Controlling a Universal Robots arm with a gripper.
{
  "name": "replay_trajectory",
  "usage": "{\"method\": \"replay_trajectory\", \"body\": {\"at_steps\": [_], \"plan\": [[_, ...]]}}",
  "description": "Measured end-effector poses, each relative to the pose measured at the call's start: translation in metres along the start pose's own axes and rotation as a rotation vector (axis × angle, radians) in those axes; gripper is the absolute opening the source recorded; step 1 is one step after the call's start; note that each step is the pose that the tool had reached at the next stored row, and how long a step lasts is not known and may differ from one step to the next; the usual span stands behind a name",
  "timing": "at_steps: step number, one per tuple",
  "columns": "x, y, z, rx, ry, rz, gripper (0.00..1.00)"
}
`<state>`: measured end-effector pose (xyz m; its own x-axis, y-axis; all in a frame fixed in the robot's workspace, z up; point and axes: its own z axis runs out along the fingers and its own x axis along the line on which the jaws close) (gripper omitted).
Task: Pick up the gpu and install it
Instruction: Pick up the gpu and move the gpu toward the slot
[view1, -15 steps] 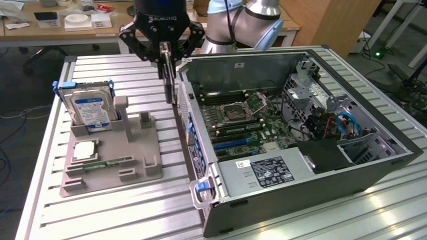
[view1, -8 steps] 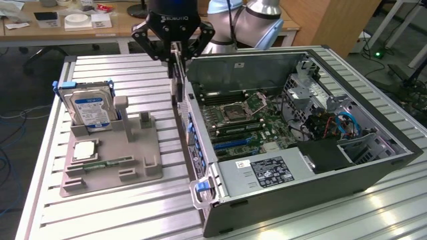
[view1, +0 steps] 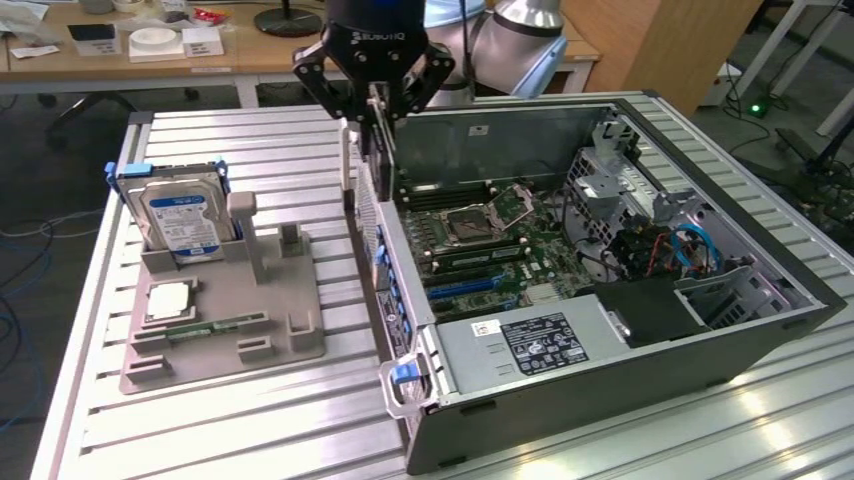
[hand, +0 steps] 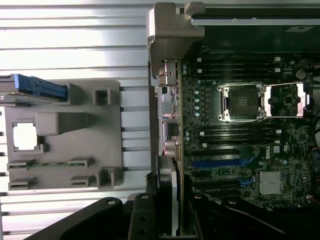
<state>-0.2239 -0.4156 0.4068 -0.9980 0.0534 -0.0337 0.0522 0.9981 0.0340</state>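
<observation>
Jaws are clamped on the gpu (view1: 384, 160), one finger on each face, and hold it upright and edge-on over the rear wall of the open computer case (view1: 747, 330). From the exterior view the card reads as a thin dark strip with its silver bracket on the side toward the exterior view's left. Neither face can be made out, and its lower edge shows in front of the rear wall's top rim. That edge is clear of the motherboard (view1: 494, 250).

Seen from the wrist, the gpu (hand: 175, 205) is a narrow pale strip running between the black finger links, which cover part of it. It lies just inside the case wall (hand: 170, 25), beside the blue slots of the motherboard (hand: 235, 145). This view looks straight down on the open processor socket (hand: 242, 102), which the exterior view shows at a slant (view1: 483, 215).

On the worktop (view1: 267, 420), well apart from the card, sits a grey holder (view1: 227, 330) carrying a hard drive (view1: 180, 220) on edge. From the wrist the drive shows as a blue strip (hand: 37, 86), cut off at the frame edge.
</observation>
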Motion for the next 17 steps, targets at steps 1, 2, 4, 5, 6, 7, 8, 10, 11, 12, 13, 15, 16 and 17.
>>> {"method": "replay_trajectory", "body": {"at_steps": [1,2,4,5,6,7,8,10,11,12,13,15,16,17], "plan": [[-0.003,0.0001,0.0001,0.0,0.0,0.0,0.28],[-0.006,0.0003,0.0002,-0.0001,0.0,0.0,0.28],[-0.012,0.0006,0.0005,-0.0001,-0.0001,0.0,0.28],[-0.014,0.0008,0.0005,0.0,0.0,0.0,0.28],[-0.017,0.0009,0.0006,0.0,-0.0001,0.0,0.28],[-0.02,0.0011,0.0008,-0.0001,-0.0001,0.0,0.28],[-0.023,0.0012,0.0008,-0.0001,0.0,0.0,0.28],[-0.028,0.0014,0.001,0.0,0.0,0.0,0.28],[-0.03,0.0015,0.0011,-0.0001,-0.0001,0.0,0.28],[-0.033,0.0017,0.0012,0.0,0.0,0.0,0.28],[-0.035,0.0018,0.0012,0.0,0.0,0.0,0.28],[-0.039,0.0021,0.0014,-0.0001,0.0,0.0,0.28],[-0.041,0.0021,0.0015,0.0,-0.0001,0.0,0.28],[-0.043,0.0022,0.0016,0.0003,-0.0001,0.0,0.28]]}}
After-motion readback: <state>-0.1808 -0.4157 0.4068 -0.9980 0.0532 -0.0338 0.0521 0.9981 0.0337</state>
